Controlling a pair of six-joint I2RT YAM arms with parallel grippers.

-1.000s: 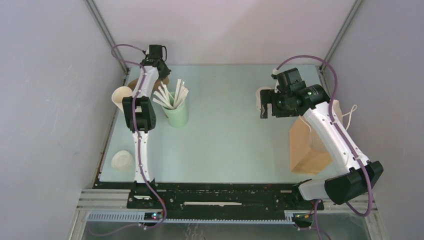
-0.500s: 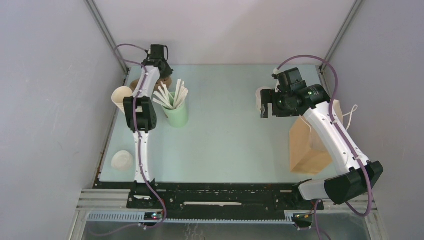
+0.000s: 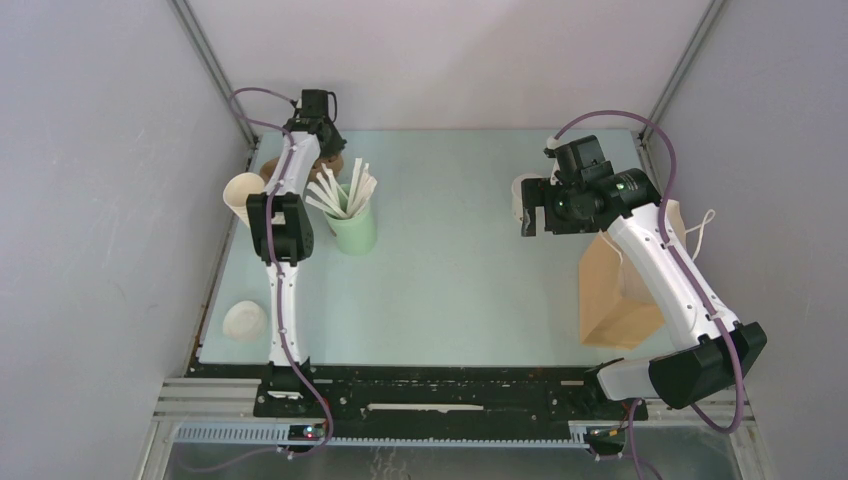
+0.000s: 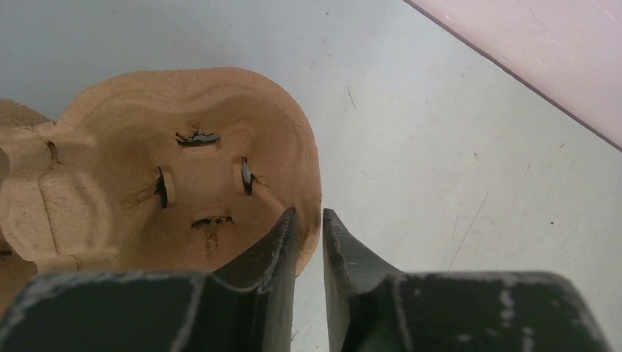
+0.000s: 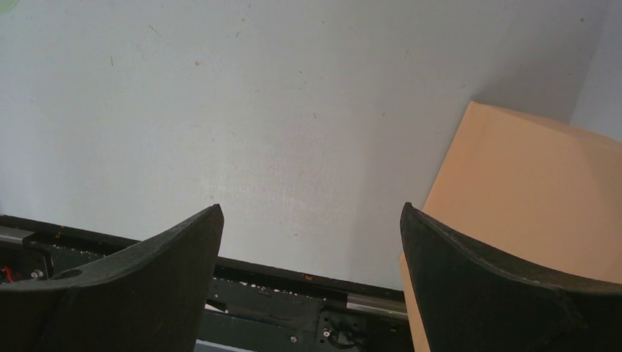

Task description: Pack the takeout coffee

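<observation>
The takeout coffee (image 3: 518, 189), a small cream-white cup, stands at the back right of the table. My right gripper (image 3: 528, 213) hangs beside it and is open. In the right wrist view the right gripper (image 5: 308, 210) has only bare table between its wide-set fingers, and the cup is out of that view. At the back left, my left gripper (image 3: 321, 148) is over a brown cardboard cup carrier (image 3: 270, 166). In the left wrist view the left gripper (image 4: 309, 213) is shut on the carrier's (image 4: 176, 183) rim, one finger inside a well and one outside.
A brown paper bag (image 3: 618, 292) stands at the right edge under the right arm. A pale green cup of white sticks (image 3: 353, 228) and a stack of cream cups (image 3: 240, 194) flank the left arm. A round white lid (image 3: 243, 320) lies at the near left.
The left wrist has shifted slightly to the right with the carrier. The right arm and the cup have not moved.
</observation>
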